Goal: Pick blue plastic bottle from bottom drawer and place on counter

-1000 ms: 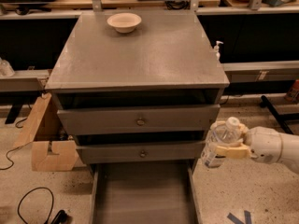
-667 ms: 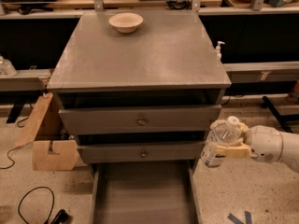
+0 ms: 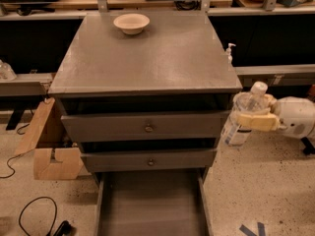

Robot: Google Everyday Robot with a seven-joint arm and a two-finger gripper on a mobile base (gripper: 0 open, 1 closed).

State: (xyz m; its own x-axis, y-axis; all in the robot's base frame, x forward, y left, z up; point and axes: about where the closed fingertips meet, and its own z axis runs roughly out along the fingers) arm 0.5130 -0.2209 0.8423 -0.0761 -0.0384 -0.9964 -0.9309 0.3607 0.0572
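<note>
Hand point(image 3: 249, 117) right of cabinet point(image 3: 108, 128), clamped mid-body on blue plastic bottle point(image 3: 235, 132); likely light, thin-walled, slippery, so gentle squeeze at label.

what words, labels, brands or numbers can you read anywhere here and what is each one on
No text here can be read.
Label on the blue plastic bottle: dark print, too blurred to read. The gripper holds this bottle in the air to the right of the cabinet, level with the upper drawers.
Blue tape mark on the floor: a shape only, no letters.
White pump dispenser: no legible print.
</note>
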